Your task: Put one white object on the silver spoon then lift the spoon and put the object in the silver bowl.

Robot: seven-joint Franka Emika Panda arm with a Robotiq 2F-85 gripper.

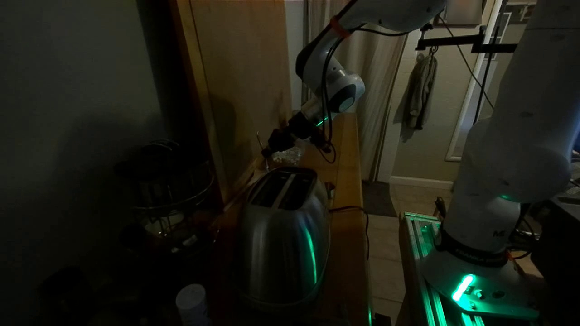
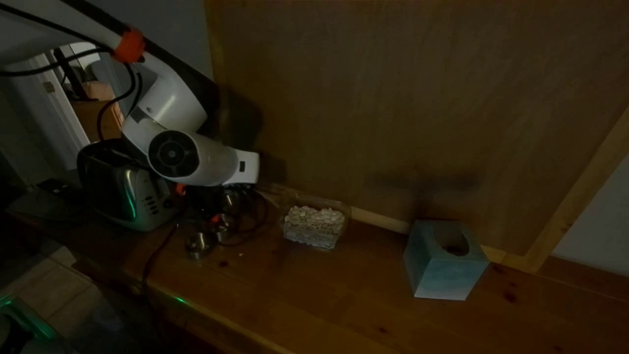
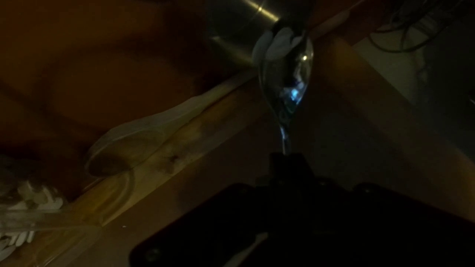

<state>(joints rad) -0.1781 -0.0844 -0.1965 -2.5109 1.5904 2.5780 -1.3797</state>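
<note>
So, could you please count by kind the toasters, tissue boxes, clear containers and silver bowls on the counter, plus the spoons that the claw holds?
Toaster: 1
Tissue box: 1
Clear container: 1
Silver bowls: at least 2, too dark to be sure
Spoon in the claw: 1
Total: at least 6

The silver spoon (image 3: 282,81) holds white pieces (image 3: 280,44) at its tip, near the silver bowl (image 3: 232,26).
</note>
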